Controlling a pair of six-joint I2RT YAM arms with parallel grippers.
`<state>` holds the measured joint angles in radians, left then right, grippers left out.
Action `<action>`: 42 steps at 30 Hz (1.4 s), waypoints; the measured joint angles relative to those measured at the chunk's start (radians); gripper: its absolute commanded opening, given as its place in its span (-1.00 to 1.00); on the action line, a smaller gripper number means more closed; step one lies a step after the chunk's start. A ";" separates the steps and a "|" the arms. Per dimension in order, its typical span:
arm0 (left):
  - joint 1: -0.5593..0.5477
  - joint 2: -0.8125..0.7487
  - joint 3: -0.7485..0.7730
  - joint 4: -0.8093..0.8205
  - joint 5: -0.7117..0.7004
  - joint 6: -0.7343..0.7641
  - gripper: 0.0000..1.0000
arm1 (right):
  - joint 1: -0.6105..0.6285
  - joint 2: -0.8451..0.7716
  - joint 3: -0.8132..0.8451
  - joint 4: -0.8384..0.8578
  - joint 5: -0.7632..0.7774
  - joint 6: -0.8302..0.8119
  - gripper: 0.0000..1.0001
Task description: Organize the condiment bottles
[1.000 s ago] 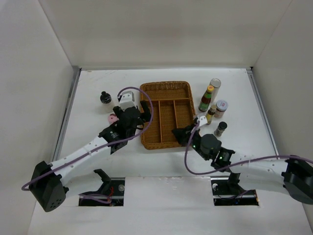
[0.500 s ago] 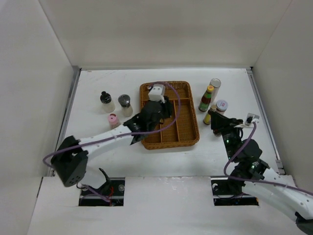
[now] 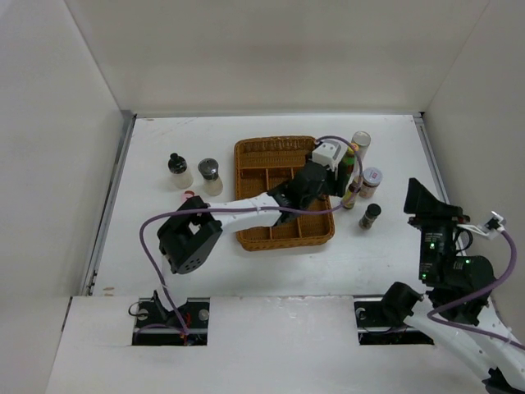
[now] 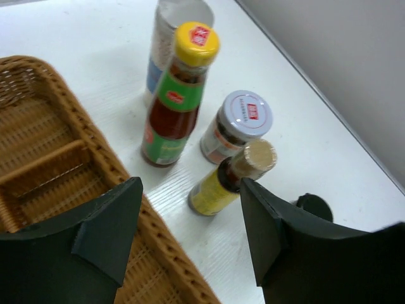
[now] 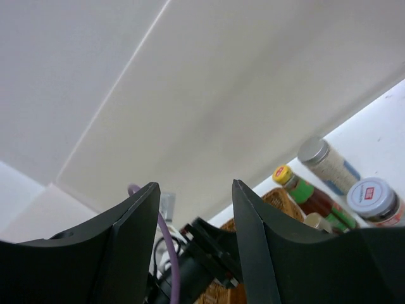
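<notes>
My left gripper [image 3: 335, 182] reaches across the wicker tray [image 3: 254, 234] to the right-hand bottles. In the left wrist view it [image 4: 190, 221] is open over the tray rim [image 4: 63, 171], and a small yellow bottle [image 4: 231, 177] stands just beyond its tips, untouched. Behind that are a green yellow-capped bottle [image 4: 180, 101], a white-lidded jar [image 4: 237, 126] and a tall white cylinder [image 4: 171, 38]. A small dark bottle [image 3: 371, 215] stands nearer. My right gripper [image 3: 420, 197] is raised at the right, open and empty [image 5: 193, 234].
Left of the tray stand a black-capped white bottle [image 3: 177, 171], a silver-lidded glass jar [image 3: 210, 176] and a pink-lidded one [image 3: 190, 197], partly behind the left arm. The purple cable [image 3: 156, 246] loops over the left side. White walls enclose the table.
The left arm has swung from the left bottles across the tray to the right-hand group. The right arm has pulled back and lifted to the right, and its jaws have opened.
</notes>
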<state>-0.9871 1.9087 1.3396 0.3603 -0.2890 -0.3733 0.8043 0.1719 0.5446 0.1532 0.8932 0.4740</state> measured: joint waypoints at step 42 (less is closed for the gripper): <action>-0.073 0.184 0.211 -0.113 0.002 0.146 -0.62 | 0.080 -0.023 0.040 0.064 0.108 -0.146 0.18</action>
<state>-1.0599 2.0930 1.5509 0.2478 -0.2874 -0.2276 0.8841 0.1493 0.5850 0.2169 1.0016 0.3283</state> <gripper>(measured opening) 0.320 0.591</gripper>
